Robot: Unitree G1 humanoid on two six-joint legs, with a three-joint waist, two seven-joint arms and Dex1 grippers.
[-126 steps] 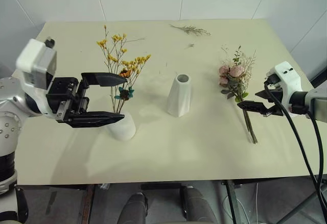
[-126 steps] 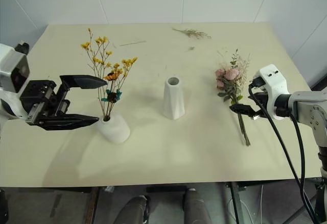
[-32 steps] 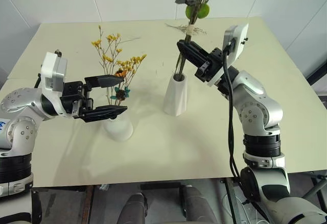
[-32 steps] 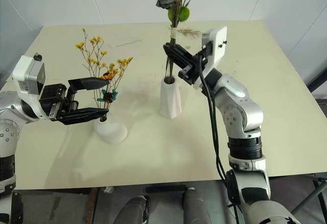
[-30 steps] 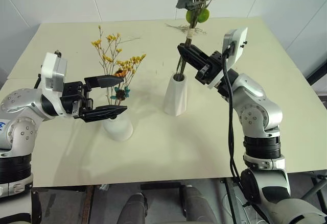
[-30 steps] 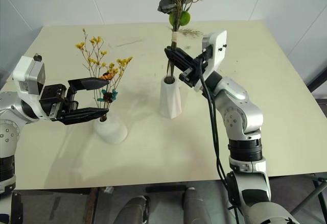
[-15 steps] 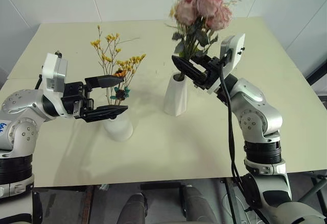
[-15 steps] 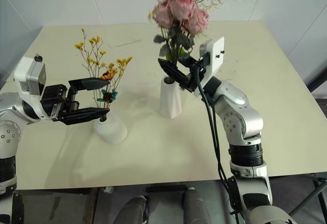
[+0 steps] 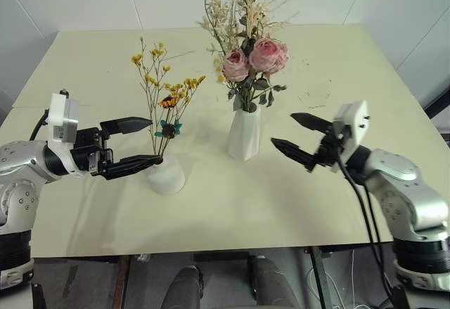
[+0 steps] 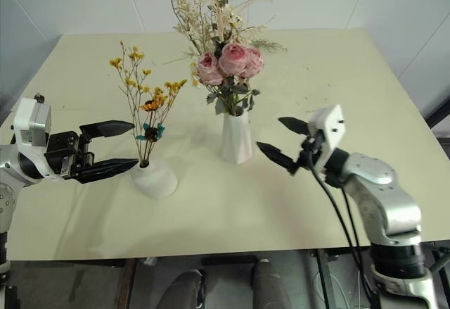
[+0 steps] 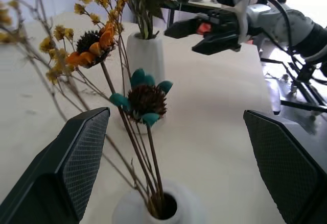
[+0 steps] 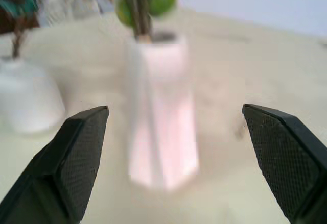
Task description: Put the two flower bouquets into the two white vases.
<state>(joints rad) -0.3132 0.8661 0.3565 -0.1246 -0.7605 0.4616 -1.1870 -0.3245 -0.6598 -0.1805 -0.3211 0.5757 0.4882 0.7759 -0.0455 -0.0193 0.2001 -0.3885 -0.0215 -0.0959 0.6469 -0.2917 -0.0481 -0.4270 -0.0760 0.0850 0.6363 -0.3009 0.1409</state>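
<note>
Your right gripper (image 9: 301, 142): fingers spread wide, empty, just right of tall vase (image 9: 245, 134), not touching. Rose bouquet (image 9: 247, 59) stands upright in that vase, mid-table (image 9: 211, 210). Your left gripper (image 9: 135, 143): fingers spread, empty, beside squat vase (image 9: 165, 174), which holds yellow wildflower bunch (image 9: 164, 91). Vases stand apart.

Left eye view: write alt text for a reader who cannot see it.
Both bouquets stand in white vases on a pale table: pink roses in the tall vase, yellow wildflowers in the squat vase. The left gripper and right gripper flank them, open and empty.
</note>
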